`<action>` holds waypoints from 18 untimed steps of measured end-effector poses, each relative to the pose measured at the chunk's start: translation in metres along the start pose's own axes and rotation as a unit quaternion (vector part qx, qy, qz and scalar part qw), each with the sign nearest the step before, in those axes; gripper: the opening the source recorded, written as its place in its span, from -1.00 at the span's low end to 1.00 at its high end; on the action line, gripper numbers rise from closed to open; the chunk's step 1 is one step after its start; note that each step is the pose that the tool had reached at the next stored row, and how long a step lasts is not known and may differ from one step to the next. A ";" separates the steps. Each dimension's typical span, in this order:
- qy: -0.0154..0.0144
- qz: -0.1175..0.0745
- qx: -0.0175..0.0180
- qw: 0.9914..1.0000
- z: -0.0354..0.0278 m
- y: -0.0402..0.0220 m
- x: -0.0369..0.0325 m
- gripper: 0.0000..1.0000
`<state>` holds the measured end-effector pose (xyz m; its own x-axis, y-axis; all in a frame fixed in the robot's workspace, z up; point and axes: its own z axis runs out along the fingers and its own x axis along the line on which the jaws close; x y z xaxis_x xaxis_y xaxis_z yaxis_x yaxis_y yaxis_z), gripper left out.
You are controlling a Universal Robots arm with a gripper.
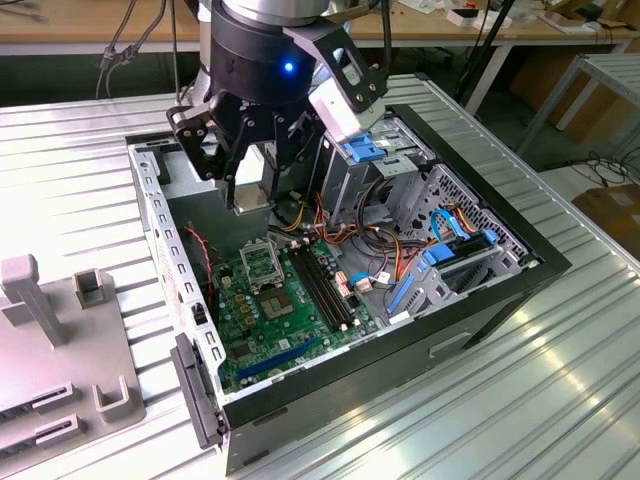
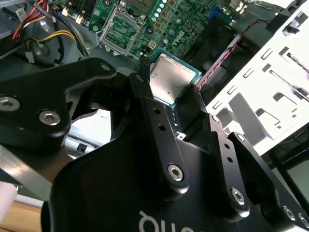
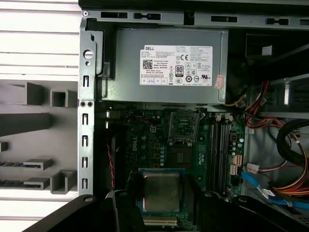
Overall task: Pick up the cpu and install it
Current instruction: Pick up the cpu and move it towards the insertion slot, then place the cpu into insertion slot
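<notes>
I see the cpu (image 2: 170, 79) face as pale, smooth, shiny metal; fingers (image 2: 157, 118) look matt black, the table (image 1: 560, 380) ribbed glossy metal, the power supply (image 3: 130, 72) dull grey metal

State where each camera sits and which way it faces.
Exterior view: off the arm, above the open computer case, looking down at an angle; the arm's wrist and pincer show over it.
Second wrist view: on the arm, looking along the fingers to the held cpu and the motherboard beyond.
First wrist view: on the arm, looking straight down into the case at the power supply and socket; dark pincer parts flank the cpu.
Shared: both wrist views show cpu and socket.
</notes>
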<state>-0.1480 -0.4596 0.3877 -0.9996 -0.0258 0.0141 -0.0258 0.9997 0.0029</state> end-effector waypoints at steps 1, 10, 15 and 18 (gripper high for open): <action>0.000 0.000 0.000 1.000 0.0000 0.0000 -0.0016 -0.06; 0.000 0.000 0.000 1.000 0.0001 -0.0004 -0.0143 -0.06; 0.000 0.000 0.000 1.000 0.0000 -0.0006 -0.0192 -0.06; 0.000 0.000 0.000 1.000 0.0000 -0.0013 -0.0197 -0.06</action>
<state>-0.1283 -0.4604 0.3874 -0.9996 -0.0255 0.0141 -0.0255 0.9997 0.0029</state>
